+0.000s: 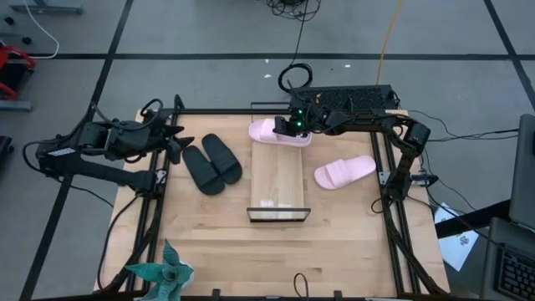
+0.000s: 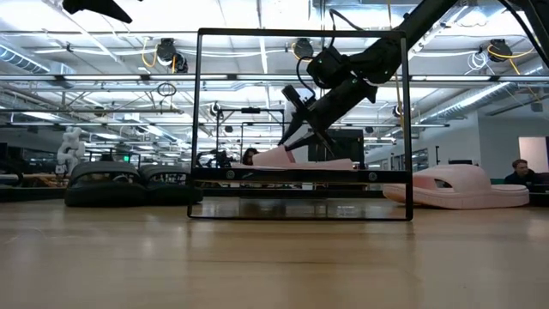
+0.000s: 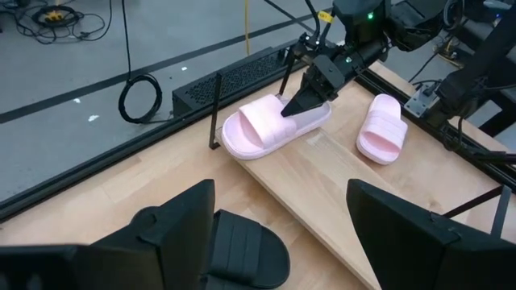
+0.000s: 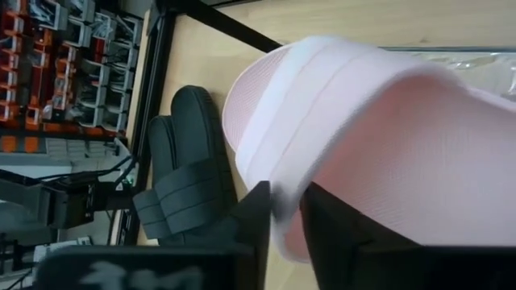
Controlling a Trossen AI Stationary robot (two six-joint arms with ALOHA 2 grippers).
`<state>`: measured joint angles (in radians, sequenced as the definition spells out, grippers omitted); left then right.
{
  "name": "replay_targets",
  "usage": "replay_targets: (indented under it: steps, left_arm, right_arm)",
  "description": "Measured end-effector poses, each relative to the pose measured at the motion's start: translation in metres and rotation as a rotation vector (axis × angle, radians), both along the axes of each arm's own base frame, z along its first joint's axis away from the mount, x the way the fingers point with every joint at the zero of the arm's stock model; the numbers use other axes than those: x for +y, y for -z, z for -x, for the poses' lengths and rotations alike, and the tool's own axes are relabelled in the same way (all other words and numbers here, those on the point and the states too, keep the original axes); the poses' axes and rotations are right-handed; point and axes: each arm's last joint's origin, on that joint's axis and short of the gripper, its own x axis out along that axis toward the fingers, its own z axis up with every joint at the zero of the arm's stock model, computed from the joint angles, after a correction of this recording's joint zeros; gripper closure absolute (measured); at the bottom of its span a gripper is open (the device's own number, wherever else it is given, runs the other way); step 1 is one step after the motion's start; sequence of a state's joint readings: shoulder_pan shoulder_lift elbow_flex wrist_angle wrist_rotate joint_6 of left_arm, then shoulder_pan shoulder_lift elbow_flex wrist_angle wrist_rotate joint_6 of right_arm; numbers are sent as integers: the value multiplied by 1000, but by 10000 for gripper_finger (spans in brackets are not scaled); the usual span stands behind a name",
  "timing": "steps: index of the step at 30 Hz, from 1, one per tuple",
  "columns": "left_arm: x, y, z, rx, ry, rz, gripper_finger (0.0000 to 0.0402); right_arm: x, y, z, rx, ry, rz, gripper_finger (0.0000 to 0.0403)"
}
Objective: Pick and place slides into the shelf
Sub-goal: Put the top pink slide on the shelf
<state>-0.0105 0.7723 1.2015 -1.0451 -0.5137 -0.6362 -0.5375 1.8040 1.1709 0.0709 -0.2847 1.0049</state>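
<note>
A pale pink slide [image 1: 276, 134] lies crosswise on the far end of the shelf [image 1: 277, 184], a light-wood board in a thin dark frame. My right gripper [image 1: 294, 125] is shut on it. The other pink slide [image 1: 344, 171] rests sole-down on the table, right of the shelf. The black pair [image 1: 213, 163] lies side by side on the table, left of the shelf. My left gripper [image 3: 282, 234] is open and hovers over the table's left edge, just left of the black slides [image 3: 242, 250]. My right gripper pinches the pink slide's strap by its edge between its two fingers [image 4: 256, 216]. The fingers slant down from the table's far right. The slide's sole rests on the shelf's top board [image 2: 300, 160].
A dark metal rail frame [image 1: 389, 209] borders the tabletop. A black box with cables [image 1: 351, 99] sits at the far edge. A teal folded-paper object [image 1: 163, 272] lies at the near left corner. A person [image 2: 519, 169] sits far behind in the room.
</note>
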Motion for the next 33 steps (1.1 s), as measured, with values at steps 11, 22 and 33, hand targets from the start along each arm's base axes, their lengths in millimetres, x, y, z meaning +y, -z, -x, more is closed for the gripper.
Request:
replay_targets:
  steps: [11, 22, 33]
  left_arm:
    - [0, 0, 0, 2, 2, -3, 117]
    - [0, 0, 0, 1, 1, -1, 117]
    - [0, 0, 0, -3, 11, 13, 117]
  right_arm:
    - [0, -1, -1, -14, -26, 31, 392]
    - [1, -2, -2, -36, -97, 36, 397]
    - [-2, -2, 0, -39, -105, 42, 397]
